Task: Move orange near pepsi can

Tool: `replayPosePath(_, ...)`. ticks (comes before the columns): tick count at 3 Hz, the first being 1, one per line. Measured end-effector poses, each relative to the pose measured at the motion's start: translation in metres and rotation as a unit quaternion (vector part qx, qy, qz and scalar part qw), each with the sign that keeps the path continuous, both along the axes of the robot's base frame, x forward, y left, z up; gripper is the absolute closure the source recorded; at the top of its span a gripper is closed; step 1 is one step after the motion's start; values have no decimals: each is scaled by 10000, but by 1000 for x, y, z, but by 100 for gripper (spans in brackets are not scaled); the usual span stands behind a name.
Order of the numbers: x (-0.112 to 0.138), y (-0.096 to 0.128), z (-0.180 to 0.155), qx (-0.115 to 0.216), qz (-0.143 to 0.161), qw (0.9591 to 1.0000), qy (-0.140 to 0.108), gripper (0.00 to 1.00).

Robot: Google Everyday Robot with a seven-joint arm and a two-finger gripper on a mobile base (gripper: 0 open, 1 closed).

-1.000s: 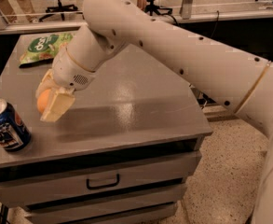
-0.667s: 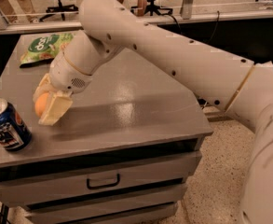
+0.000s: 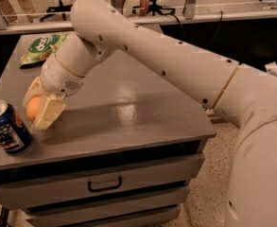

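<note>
One pincer [image 3: 37, 113] clamps the orange [image 3: 31, 109] low over the table [image 3: 142, 108], just beside the pepsi can [image 3: 5, 127].

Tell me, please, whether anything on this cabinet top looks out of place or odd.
Nothing stands out: the gripper holds the orange beside the upright pepsi can, and the snack bag lies flat at the far corner.

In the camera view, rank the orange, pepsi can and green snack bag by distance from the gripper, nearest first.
1. orange, held in the gripper, at the picture's left.
2. pepsi can, upright just left of the gripper, on the table's front corner.
3. green snack bag, at the table's far left corner.
</note>
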State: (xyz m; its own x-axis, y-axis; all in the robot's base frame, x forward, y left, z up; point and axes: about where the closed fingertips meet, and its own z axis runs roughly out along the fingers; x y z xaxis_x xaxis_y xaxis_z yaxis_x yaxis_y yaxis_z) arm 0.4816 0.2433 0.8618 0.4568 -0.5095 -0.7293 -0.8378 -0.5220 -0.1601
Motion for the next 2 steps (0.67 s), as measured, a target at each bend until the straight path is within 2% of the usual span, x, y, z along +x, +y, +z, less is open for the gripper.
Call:
replayPosePath(1, -6, 8, 7, -66, 461, 9988, -163, 59)
replayPosePath(2, -9, 8, 7, -87, 516, 9985, -152, 36)
